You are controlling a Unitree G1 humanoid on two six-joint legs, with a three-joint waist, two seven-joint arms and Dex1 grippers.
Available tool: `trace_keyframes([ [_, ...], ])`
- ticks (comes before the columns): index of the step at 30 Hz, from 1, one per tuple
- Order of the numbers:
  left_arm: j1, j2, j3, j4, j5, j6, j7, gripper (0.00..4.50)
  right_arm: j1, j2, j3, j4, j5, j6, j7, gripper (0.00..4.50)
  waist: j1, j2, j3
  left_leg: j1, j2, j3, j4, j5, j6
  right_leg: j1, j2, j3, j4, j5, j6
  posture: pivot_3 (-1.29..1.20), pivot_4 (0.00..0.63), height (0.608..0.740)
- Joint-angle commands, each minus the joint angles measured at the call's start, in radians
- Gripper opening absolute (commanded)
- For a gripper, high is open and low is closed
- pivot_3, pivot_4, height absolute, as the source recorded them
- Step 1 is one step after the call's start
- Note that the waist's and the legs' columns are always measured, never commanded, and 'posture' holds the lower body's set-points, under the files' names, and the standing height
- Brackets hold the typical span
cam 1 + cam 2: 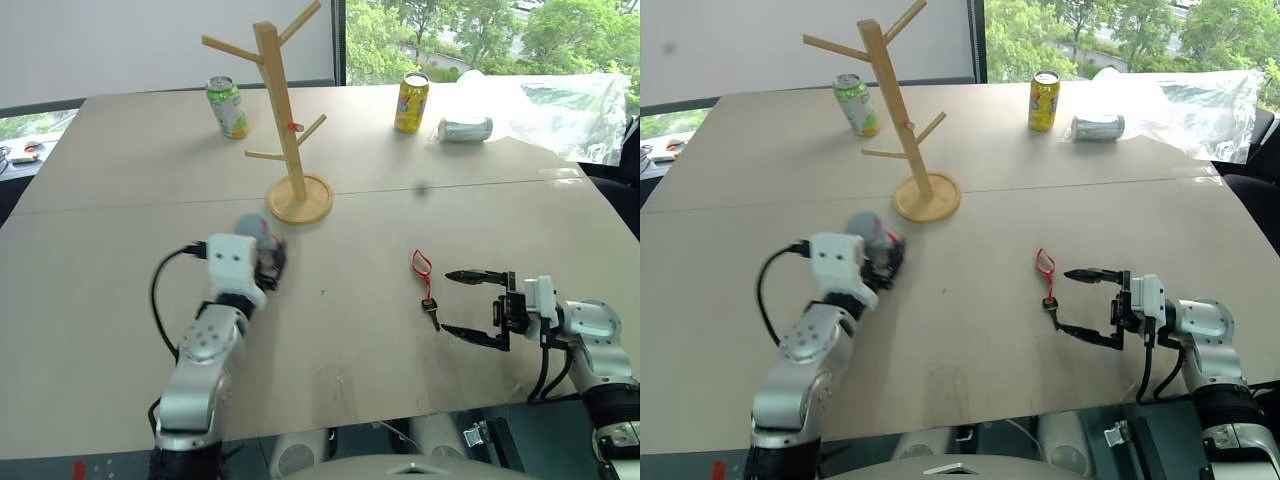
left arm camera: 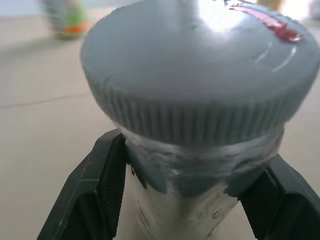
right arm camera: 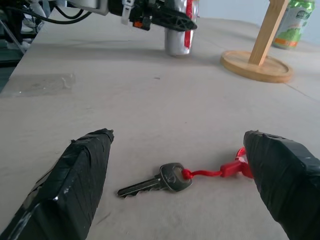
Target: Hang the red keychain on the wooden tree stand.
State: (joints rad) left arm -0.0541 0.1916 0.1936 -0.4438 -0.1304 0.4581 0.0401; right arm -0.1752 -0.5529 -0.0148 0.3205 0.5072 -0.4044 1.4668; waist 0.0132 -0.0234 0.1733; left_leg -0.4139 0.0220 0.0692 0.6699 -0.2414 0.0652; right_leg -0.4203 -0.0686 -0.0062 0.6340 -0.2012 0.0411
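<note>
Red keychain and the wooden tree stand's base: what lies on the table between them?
Nothing: bare tabletop separates the red keychain from the wooden tree stand, as the left eye view shows.

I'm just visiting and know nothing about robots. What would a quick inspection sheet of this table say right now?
Surface: tan table, a seam running across it.
Job's things: red keychain with its key lying flat; wooden tree stand upright, pegs bare.
Clutter: green can and yellow can upright; silver can on its side; clear plastic bag; grey-lidded can.
Grippers: left pincer shut on the grey-lidded can; right pincer open, level, beside the keychain, not touching it.
Cables: black cable looping off the left wrist.
Surroundings: window with trees behind.
</note>
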Motion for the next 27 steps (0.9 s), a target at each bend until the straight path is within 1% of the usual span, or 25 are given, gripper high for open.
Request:
trace_keyframes([
  [1, -0.075, -0.014, 0.201, 0.095, 0.041, -0.017, 0.201, 2.57, -0.019, 0.006, -0.023, -0.05, 0.009, 0.002, -0.019, 4.5, -0.001, 0.0, 0.0, 0.0, 0.0, 0.0, 0.0, 0.0, 0.0, 0.0, 0.0, 0.0, 0.0, 0.0, 0.0, 0.0, 0.15, 0.74],
  [4, -0.124, -0.003, 0.323, 0.199, 0.047, -0.019, 0.296, 2.57, -0.022, 0.005, -0.022, -0.067, 0.004, 0.027, -0.04, 4.5, 0.0, 0.0, 0.0, 0.0, 0.0, 0.0, 0.0, 0.0, 0.0, 0.0, 0.001, 0.0, 0.0, 0.002, 0.004, 0.0, 0.15, 0.74],
  [8, -0.156, 0.036, 0.459, 0.347, 0.03, -0.077, 0.373, 2.57, -0.029, 0.007, -0.015, -0.094, -0.006, 0.06, -0.069, 4.5, 0.001, -0.001, 0.0, 0.0, -0.001, 0.0, 0.0, 0.0, 0.0, 0.001, 0.0, -0.001, -0.001, 0.002, 0.004, 0.0, 0.15, 0.74],
  [12, -0.156, 0.062, 0.492, 0.405, 0.035, -0.121, 0.39, 2.57, -0.036, 0.019, -0.012, -0.12, -0.005, 0.067, -0.083, 4.5, -0.001, -0.001, -0.001, 0.001, -0.001, 0.0, 0.0, 0.0, 0.0, 0.001, -0.001, -0.001, 0.0, 0.002, 0.003, 0.0, 0.15, 0.74],
  [19, -0.153, 0.1, 0.511, 0.413, 0.027, -0.152, 0.391, 2.57, -0.047, 0.024, -0.011, -0.136, -0.007, 0.078, -0.084, 4.5, -0.001, -0.001, -0.001, 0.001, 0.0, 0.0, 0.0, 0.0, -0.001, 0.001, -0.003, -0.001, 0.0, 0.002, 0.002, 0.0, 0.15, 0.74],
  [20, -0.153, 0.1, 0.511, 0.407, 0.025, -0.158, 0.389, 3.41, -0.049, 0.024, -0.012, -0.136, -0.007, 0.078, -0.084, 4.5, -0.001, -0.001, -0.001, 0.001, 0.0, 0.0, 0.0, 0.0, -0.001, 0.001, -0.004, -0.001, 0.0, 0.002, 0.002, 0.0, 0.15, 0.74],
  [21, -0.151, 0.1, 0.509, 0.399, 0.025, -0.162, 0.387, 3.72, -0.05, 0.024, -0.012, -0.135, -0.007, 0.078, -0.084, 4.5, -0.001, -0.001, -0.001, 0.0, 0.0, 0.0, 0.0, 0.0, -0.001, 0.001, -0.004, -0.001, 0.0, 0.002, 0.002, 0.0, 0.15, 0.74],
  [22, -0.15, 0.1, 0.508, 0.395, 0.026, -0.163, 0.386, 4.24, -0.051, 0.025, -0.012, -0.134, -0.007, 0.078, -0.084, 4.5, 0.0, -0.001, -0.001, 0.0, 0.0, 0.0, 0.0, 0.0, -0.001, 0.001, -0.004, -0.001, 0.0, 0.002, 0.002, 0.0, 0.15, 0.74],
  [23, -0.149, 0.099, 0.507, 0.39, 0.026, -0.161, 0.386, 4.43, -0.052, 0.025, -0.012, -0.133, -0.008, 0.078, -0.084, 4.5, 0.001, -0.001, -0.001, 0.0, 0.0, 0.0, 0.0, 0.0, -0.001, 0.001, -0.005, -0.001, 0.0, 0.002, 0.002, 0.0, 0.15, 0.74],
  [27, -0.139, 0.086, 0.503, 0.366, 0.027, -0.151, 0.39, 4.43, -0.057, 0.025, -0.013, -0.128, -0.009, 0.077, -0.082, 4.5, 0.001, -0.001, -0.001, 0.0, 0.0, 0.0, 0.0, -0.003, -0.005, 0.001, -0.006, -0.001, 0.0, 0.001, 0.001, 0.0, 0.15, 0.74],
])
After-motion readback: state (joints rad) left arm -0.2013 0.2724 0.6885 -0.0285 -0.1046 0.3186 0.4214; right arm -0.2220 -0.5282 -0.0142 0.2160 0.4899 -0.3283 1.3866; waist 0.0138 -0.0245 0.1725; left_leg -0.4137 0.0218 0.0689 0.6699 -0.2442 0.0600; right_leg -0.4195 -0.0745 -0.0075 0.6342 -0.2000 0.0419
